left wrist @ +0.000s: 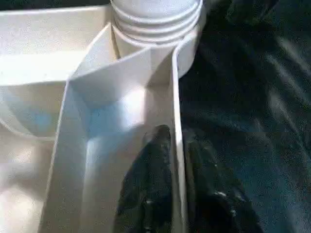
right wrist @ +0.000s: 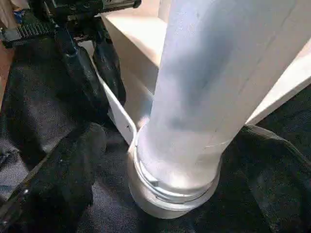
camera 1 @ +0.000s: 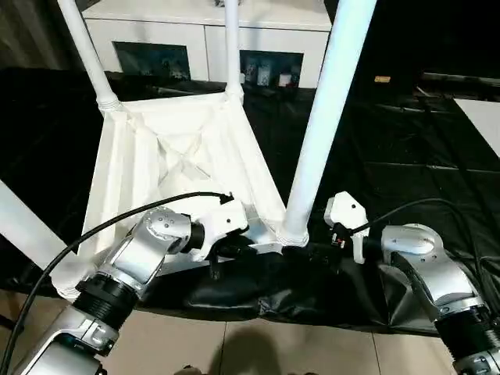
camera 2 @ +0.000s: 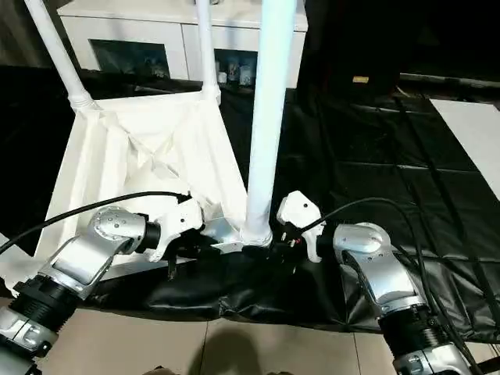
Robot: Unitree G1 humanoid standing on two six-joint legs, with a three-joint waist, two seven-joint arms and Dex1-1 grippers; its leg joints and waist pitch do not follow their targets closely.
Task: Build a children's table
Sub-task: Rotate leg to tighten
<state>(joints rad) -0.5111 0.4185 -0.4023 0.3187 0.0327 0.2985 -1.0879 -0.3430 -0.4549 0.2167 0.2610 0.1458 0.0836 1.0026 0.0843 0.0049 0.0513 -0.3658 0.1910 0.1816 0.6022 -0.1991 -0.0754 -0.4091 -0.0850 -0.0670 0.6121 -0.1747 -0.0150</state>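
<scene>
Head view: children's table [camera 1: 176,148] lies upside down on the black bench [camera 1: 406,164], legs up | Left wrist: left gripper [left wrist: 175,160] fingers pinch the tabletop's edge wall, likely to steady it | Right wrist: right gripper [right wrist: 160,194] fingers spread around near leg [right wrist: 204,87] at its socket.

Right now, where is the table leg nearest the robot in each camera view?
Left eye view: the leg rises right of centre, between the forearms.
Right eye view: the leg stands at centre.
Left wrist view: the leg shows its ringed foot at the top edge.
Right wrist view: the leg looms close, right of centre.
Shared landmark: the corner socket of the children's table, holding it.
</scene>
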